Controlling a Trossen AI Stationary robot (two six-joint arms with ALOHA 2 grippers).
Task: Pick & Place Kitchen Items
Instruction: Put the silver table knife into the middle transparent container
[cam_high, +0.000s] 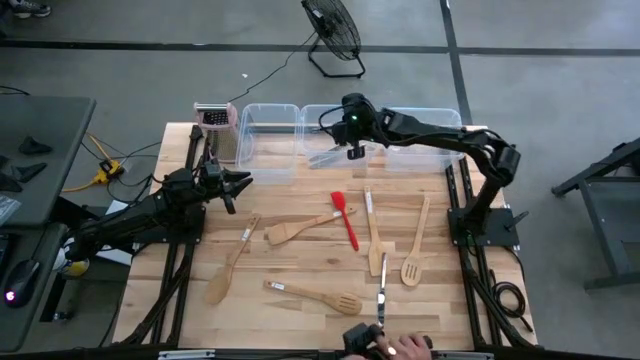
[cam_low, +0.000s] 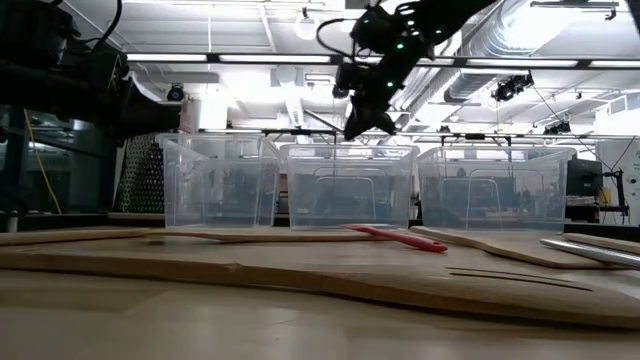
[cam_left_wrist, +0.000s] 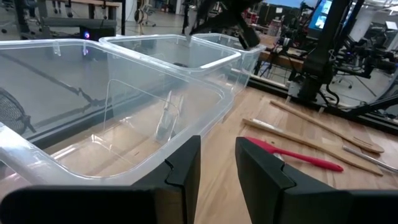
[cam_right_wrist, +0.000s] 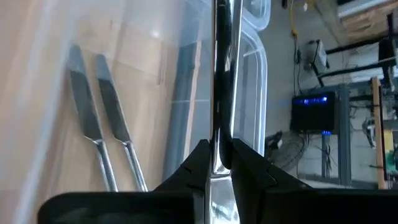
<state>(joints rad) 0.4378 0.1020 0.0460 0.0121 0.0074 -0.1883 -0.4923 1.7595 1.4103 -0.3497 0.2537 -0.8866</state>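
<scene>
Right pincer (cam_right_wrist: 217, 163) pinching one metal knife (cam_right_wrist: 219, 74), two knives (cam_right_wrist: 99, 118) in middle tub (cam_high: 312, 112)

Tub (cam_high: 268, 128) walls before left gripper (cam_left_wrist: 214, 165)

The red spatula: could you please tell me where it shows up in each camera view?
High view: red spatula at table centre, below the middle clear tub.
Low view: lying flat in front of the middle tub.
Left wrist view: on the wood, beside the tubs.
Right wrist view: not in it.
Shared landmark: the middle tub.
</scene>
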